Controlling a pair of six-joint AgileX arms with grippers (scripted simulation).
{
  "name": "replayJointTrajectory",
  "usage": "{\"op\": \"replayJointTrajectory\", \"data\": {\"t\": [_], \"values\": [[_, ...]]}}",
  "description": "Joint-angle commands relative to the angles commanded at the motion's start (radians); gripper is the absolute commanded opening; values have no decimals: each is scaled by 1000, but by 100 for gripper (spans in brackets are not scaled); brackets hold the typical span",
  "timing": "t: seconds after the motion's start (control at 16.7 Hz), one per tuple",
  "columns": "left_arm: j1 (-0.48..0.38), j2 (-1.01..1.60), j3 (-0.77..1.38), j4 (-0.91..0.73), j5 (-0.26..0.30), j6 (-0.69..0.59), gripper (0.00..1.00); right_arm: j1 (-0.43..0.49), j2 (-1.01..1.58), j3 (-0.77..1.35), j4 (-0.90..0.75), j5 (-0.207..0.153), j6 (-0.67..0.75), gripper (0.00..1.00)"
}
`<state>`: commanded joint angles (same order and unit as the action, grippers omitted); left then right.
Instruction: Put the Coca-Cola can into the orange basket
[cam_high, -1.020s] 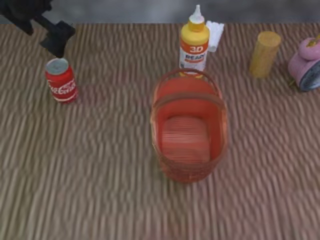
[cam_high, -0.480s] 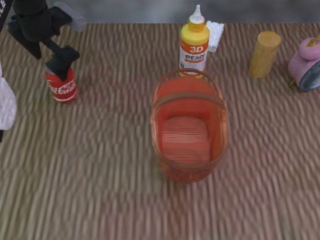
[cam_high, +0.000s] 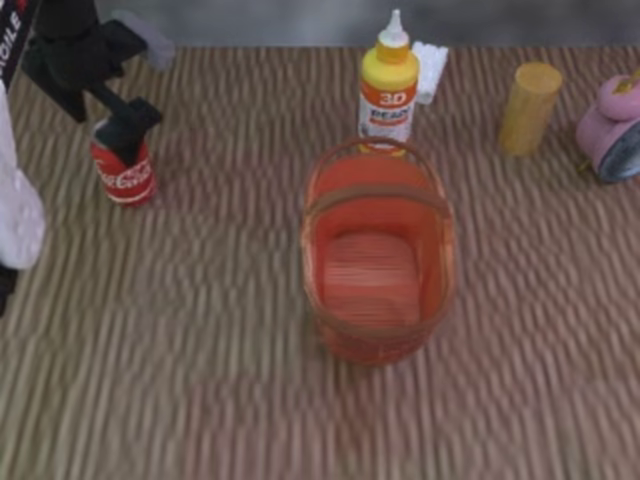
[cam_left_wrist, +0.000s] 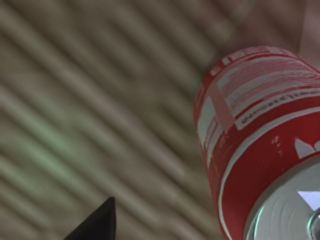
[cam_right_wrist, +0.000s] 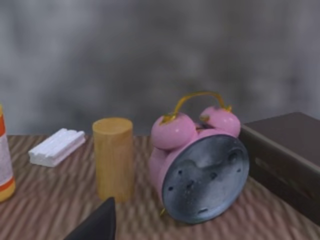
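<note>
Can: stands upright on the table near the far left corner, well apart from the basket. Its red side with white script faces the top camera; the left wrist view shows the silver top and the label side at close range.

Left gripper: sits directly over the can's top, at the end of the black arm reaching in from the far left edge. Only one dark fingertip shows in the wrist view, beside the can and not touching it; whether the claw is apart or together cannot be told.

Basket: centre of the table, upright, hoop handle arching across it, interior holding nothing.

Behind the basket: a yellow glue bottle, with a white block just beside it. Farther right: a yellow cylinder and a pink alarm clock.

Right gripper: not seen from above; one dark fingertip appears in its wrist view, near the cylinder and clock.
</note>
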<state>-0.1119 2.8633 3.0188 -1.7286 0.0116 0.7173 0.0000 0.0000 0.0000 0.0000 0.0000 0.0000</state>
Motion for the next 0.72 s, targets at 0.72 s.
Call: {"op": "replayJointTrajectory", "data": {"t": [0.72], "values": [[-2, 233, 345, -110, 4, -2, 100, 0, 0, 0, 0, 0, 0, 100]]}}
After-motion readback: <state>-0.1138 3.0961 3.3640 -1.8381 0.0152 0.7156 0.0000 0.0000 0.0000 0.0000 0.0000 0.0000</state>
